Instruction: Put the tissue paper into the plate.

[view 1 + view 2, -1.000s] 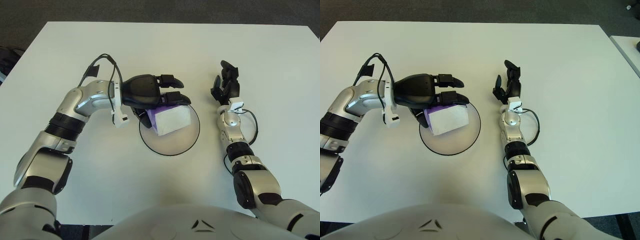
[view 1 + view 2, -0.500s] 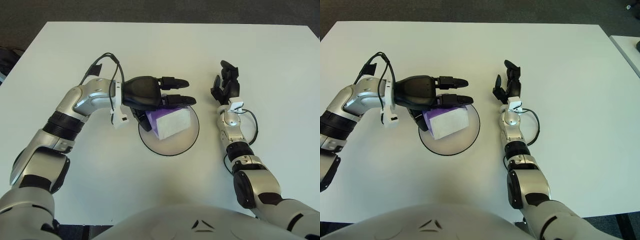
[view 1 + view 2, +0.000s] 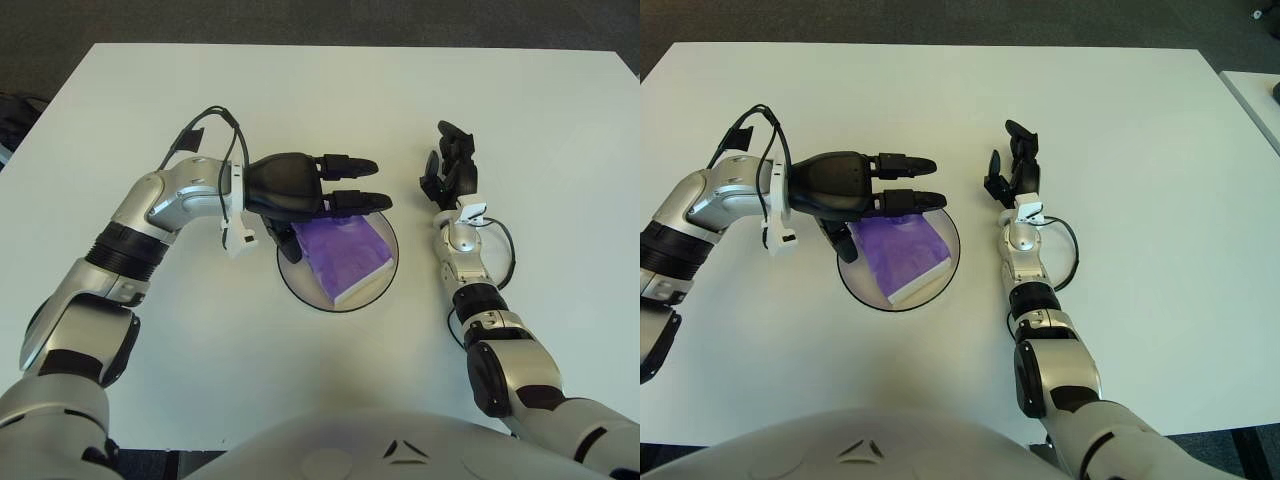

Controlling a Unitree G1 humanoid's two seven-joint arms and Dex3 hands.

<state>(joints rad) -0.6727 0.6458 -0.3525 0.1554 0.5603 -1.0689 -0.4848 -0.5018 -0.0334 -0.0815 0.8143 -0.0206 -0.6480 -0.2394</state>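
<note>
A purple tissue pack (image 3: 345, 255) lies flat inside the round plate (image 3: 381, 285) at the table's middle, purple face up with a white edge toward me. My left hand (image 3: 345, 190) hovers over the plate's upper-left rim, its black fingers stretched out straight and open, holding nothing. Its thumb reaches down beside the pack's left edge. My right hand (image 3: 450, 175) shows to the right of the plate, fingers loosely spread upward, holding nothing.
The white table (image 3: 320, 100) spreads around the plate. A black cable (image 3: 210, 125) loops over my left wrist, and a white tag (image 3: 240, 240) hangs from it just left of the plate. Dark floor lies beyond the table's far edge.
The tissue pack has dropped out of my left hand and tipped flat onto the plate, purple side up. My left hand's fingers have straightened out. The right hand barely moved.
</note>
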